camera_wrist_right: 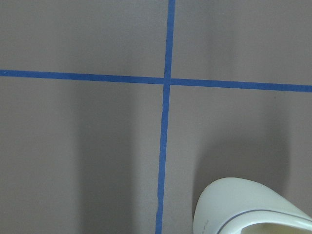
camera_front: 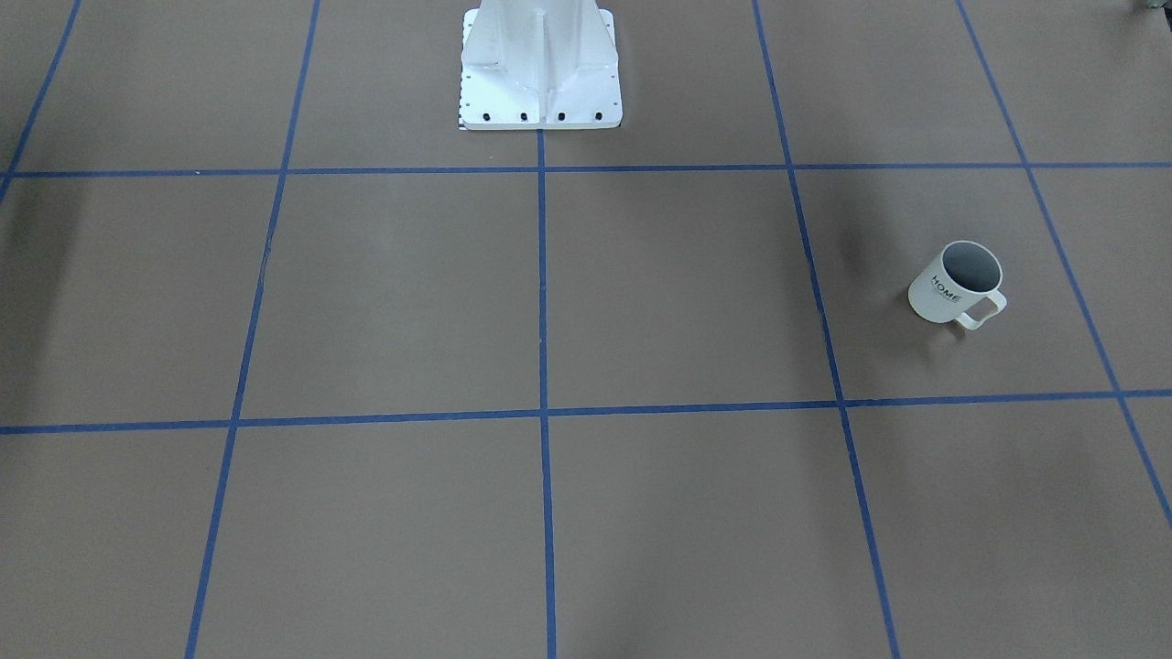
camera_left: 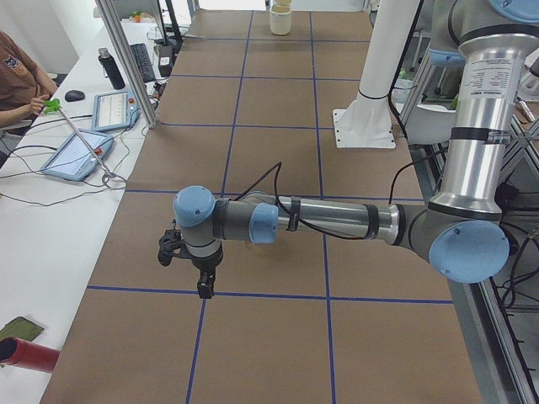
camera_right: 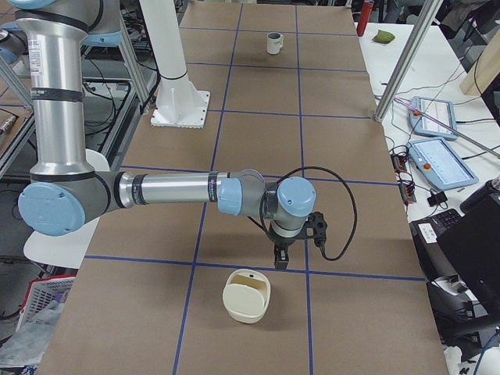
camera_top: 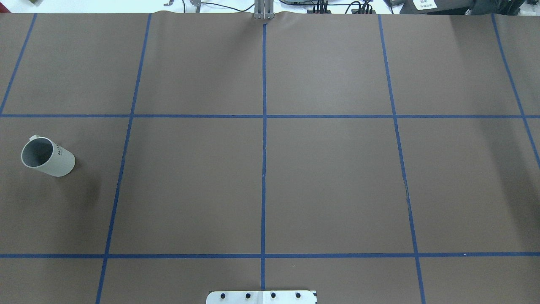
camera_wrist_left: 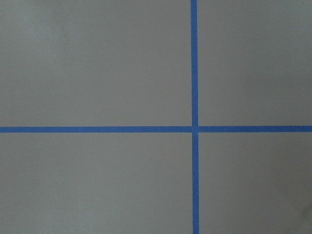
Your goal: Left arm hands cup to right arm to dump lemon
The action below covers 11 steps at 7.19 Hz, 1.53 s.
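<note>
Cup (camera_front: 952, 288) stands upright, untouched. Left hand (camera_left: 204, 286) hovers clear of it; open or clenched can't be told. Shd grip rim (camera_front: 947, 256) opp. handle (camera_front: 984, 309), keeping level.

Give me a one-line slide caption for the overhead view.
Cup stands upright near the left edge of the blue-taped table, handle pointing away from the base plate.

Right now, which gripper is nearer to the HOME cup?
Left. The cup stands at the left end of the table, where the left gripper hangs, apart from it. The right gripper hangs at the opposite end, by a cream bowl, far from the cup.
</note>
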{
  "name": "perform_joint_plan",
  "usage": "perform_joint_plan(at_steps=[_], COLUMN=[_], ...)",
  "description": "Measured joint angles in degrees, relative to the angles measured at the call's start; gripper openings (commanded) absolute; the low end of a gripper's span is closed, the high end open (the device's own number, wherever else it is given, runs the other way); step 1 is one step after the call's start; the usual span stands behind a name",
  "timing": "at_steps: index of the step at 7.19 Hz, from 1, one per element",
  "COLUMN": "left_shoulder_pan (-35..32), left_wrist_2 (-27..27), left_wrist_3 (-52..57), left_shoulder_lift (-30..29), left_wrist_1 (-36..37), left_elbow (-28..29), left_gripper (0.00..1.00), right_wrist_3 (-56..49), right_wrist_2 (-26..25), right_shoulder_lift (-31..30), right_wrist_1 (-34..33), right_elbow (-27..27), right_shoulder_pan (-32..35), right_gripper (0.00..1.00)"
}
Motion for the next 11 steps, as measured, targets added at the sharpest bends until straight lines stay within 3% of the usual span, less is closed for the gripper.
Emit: perform_joint_plan(at_steps=[4,8,11], left_shoulder_pan=[0.0,3.0,6.2], left_wrist_2=[0.4,-0.1,-7.3], left_wrist_3=[-0.5,-3.3,-15.7], left_shoulder_lift=[-1.2,-1.6,2.4], left_wrist_1=[0.2,-1.7,-3.5], left_elbow=[-0.7,-4.9,-9.9], left_gripper=[1.0,1.0,1.0], right_wrist_3=[0.3,0.4,0.3], right_wrist_2=[0.3,2.2,2.2], right_shoulder_lift=[0.4,0.5,0.6], right_wrist_1=[0.0,0.0,0.0], right_elbow=[1.1,3.1,4.5], right_shoulder_pan=[0.1,0.0,0.0], right_gripper=[1.0,1.0,1.0])
